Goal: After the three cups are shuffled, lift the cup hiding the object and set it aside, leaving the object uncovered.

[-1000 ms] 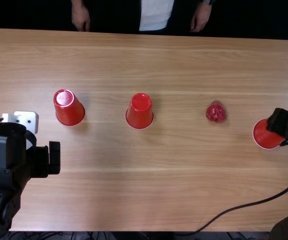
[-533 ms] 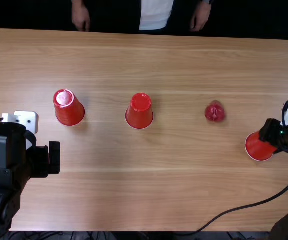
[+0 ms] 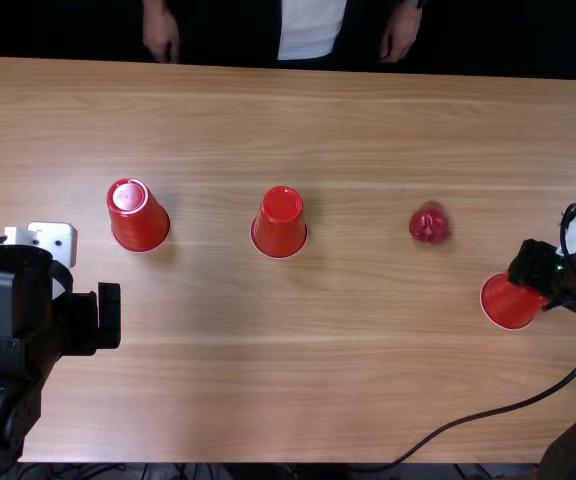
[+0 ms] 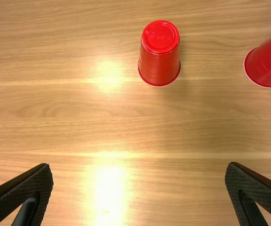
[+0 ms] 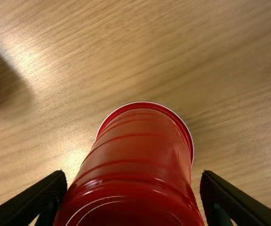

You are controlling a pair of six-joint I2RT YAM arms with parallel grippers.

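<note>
On the wooden surface point(image 3: 368, 120) a red ball point(image 3: 430, 224) is set near the right pincer point(image 3: 530, 283); a middle cup point(image 3: 279, 222) and a far cup point(image 3: 138, 217) are stood farther off.

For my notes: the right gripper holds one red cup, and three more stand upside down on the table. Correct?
Not three more: the top view shows two, the left cup and the middle cup. The right gripper has let go of the third red cup.

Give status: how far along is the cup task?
Done: the red object lies uncovered. In hand: nothing; the right gripper has released the third cup, clear of the object. Left to do: draw the open gripper away from the cup. The left cup and middle cup stand upside down.
</note>
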